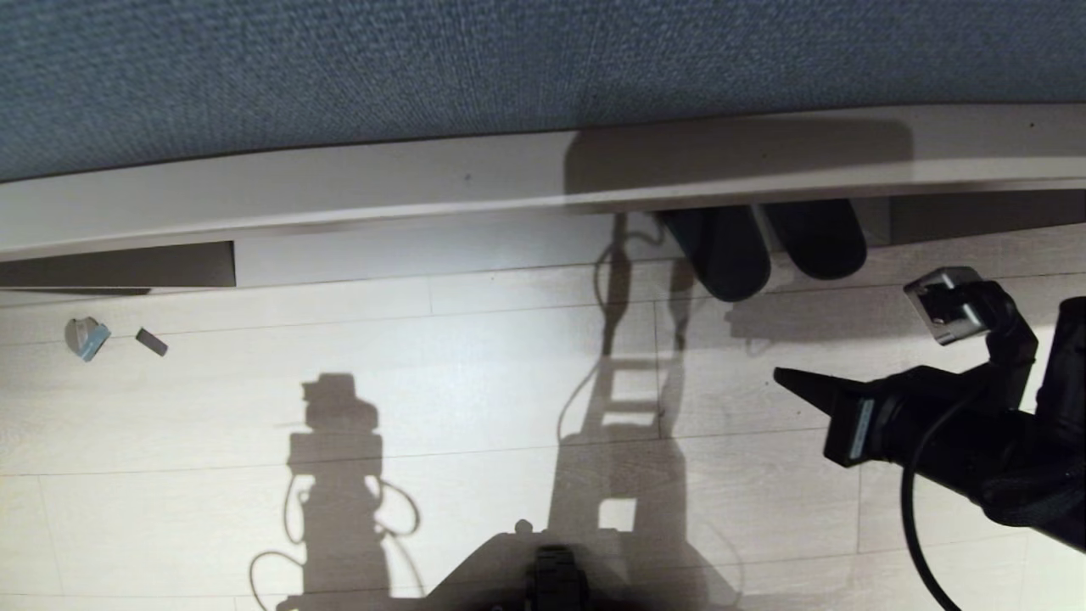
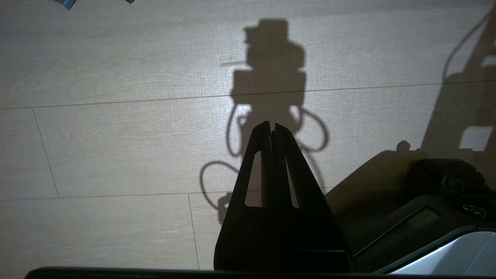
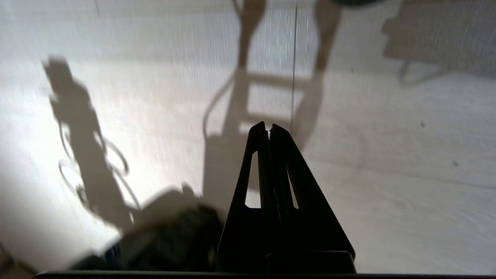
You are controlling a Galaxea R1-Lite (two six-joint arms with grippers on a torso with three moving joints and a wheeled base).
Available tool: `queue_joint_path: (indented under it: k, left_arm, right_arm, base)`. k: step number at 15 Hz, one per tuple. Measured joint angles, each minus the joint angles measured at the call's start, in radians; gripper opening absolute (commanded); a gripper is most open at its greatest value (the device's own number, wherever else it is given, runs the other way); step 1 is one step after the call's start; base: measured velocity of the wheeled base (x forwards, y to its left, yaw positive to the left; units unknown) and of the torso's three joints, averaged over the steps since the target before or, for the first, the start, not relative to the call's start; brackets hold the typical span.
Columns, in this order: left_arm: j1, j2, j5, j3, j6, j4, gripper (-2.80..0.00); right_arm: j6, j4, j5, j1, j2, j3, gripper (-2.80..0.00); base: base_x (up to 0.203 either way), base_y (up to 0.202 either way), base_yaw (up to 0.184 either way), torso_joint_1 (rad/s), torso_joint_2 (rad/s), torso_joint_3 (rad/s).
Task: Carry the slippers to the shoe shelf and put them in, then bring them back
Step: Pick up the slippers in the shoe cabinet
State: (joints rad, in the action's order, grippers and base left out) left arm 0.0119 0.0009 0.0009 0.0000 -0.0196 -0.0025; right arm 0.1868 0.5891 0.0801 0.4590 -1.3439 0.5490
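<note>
Pale floor (image 1: pixel 475 373), two slippers (image 1: pixel 768 242)

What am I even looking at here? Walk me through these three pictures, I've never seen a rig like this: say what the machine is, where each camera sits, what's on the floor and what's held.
This is a wheeled robot with two arms. The wide picture comes from its head, looking down at a pale wood floor. The other two come from cameras on each wrist, behind the fingers.

The black arm at the right edge ends in the right hand, a pointed black wedge, shut and holding nothing. The right wrist picture shows it above bare floor. The left hand is also shut and empty, above the floor beside the robot's base; it does not show in the head picture.

The slippers, a dark pair, lie side by side, toes poking out from under a pale ledge. Two small scraps lie at far left. The dark shapes on the floor are the robot's own shadows.
</note>
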Motion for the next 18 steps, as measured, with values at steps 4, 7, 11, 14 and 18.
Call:
queue_joint_path:
  k: [4, 7, 11, 14, 18]
  left_arm:
    - [0.000, 0.000, 0.000, 0.000, 0.000, 0.000, -2.80]
    - [0.000, 0.000, 0.000, 0.000, 0.000, 0.000, -2.80]
    - [0.000, 0.000, 0.000, 0.000, 0.000, 0.000, -2.80]
    - [0.000, 0.000, 0.000, 0.000, 0.000, 0.000, -2.80]
    - [0.000, 0.000, 0.000, 0.000, 0.000, 0.000, -2.80]
  right_arm:
    - [0.050, 0.260, 0.166, 0.095, -0.150, 0.022, -2.80]
    - [0.023, 0.503, 0.273, 0.130, -0.270, 0.024, -2.80]
    - [-0.043, 0.650, 0.318, 0.146, -0.356, 0.091, -2.80]
    - [-0.044, 0.652, 0.327, 0.149, -0.408, 0.183, -2.80]
    - [-0.049, 0.644, 0.345, 0.162, -0.483, 0.324, -2.80]
  base:
    - [0.000, 0.000, 0.000, 0.000, 0.00, 0.000]
    - [0.000, 0.000, 0.000, 0.000, 0.00, 0.000]
    - [0.000, 0.000, 0.000, 0.000, 0.00, 0.000]
    - [0.000, 0.000, 0.000, 0.000, 0.00, 0.000]
    - [0.000, 0.000, 0.000, 0.000, 0.00, 0.000]
